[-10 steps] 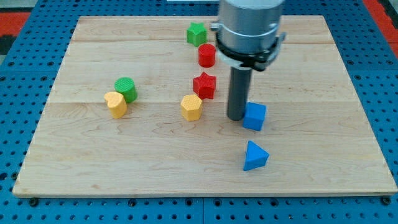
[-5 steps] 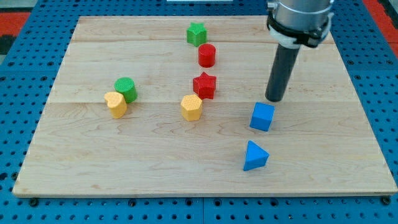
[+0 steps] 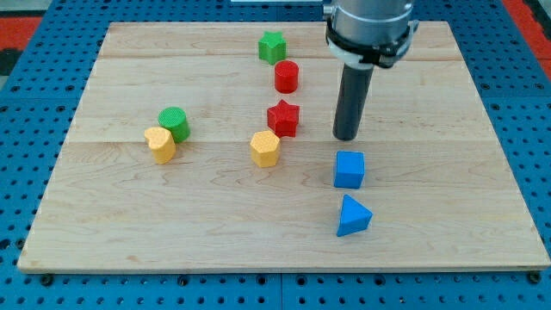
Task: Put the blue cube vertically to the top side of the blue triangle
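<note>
My tip (image 3: 346, 138) (a bare rod, no claw to open or shut) stands just above the blue plastic cube (image 3: 349, 170), apart from it — that cube already sits nearly straight above the blue plastic triangle (image 3: 352, 215), so only gentle trimming nudges are wanted.

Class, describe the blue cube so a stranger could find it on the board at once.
Start at the silver arm and follow the dark rod down to my tip. Just below it sits the blue cube, directly above the blue triangle. It is the only flat-faced, square blue block.

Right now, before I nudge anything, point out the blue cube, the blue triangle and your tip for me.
blue cube (image 3: 349, 170): camera view, centre of its front face.
blue triangle (image 3: 353, 216): camera view, middle of its front face.
my tip (image 3: 346, 138): camera view, the rod's very end, just above the cube.
</note>
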`<act>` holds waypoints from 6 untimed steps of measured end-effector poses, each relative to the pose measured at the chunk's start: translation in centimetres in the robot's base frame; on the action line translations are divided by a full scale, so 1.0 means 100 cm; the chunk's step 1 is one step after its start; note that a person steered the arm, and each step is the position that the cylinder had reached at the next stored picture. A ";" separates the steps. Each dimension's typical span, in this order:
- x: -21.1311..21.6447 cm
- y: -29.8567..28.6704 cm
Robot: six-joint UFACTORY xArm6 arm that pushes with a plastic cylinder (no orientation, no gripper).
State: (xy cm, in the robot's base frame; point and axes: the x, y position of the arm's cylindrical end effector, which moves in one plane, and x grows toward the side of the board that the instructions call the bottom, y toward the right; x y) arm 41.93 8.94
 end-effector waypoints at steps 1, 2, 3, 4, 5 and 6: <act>-0.034 0.007; -0.025 -0.012; 0.016 -0.015; 0.017 -0.057; 0.007 -0.068; 0.004 -0.061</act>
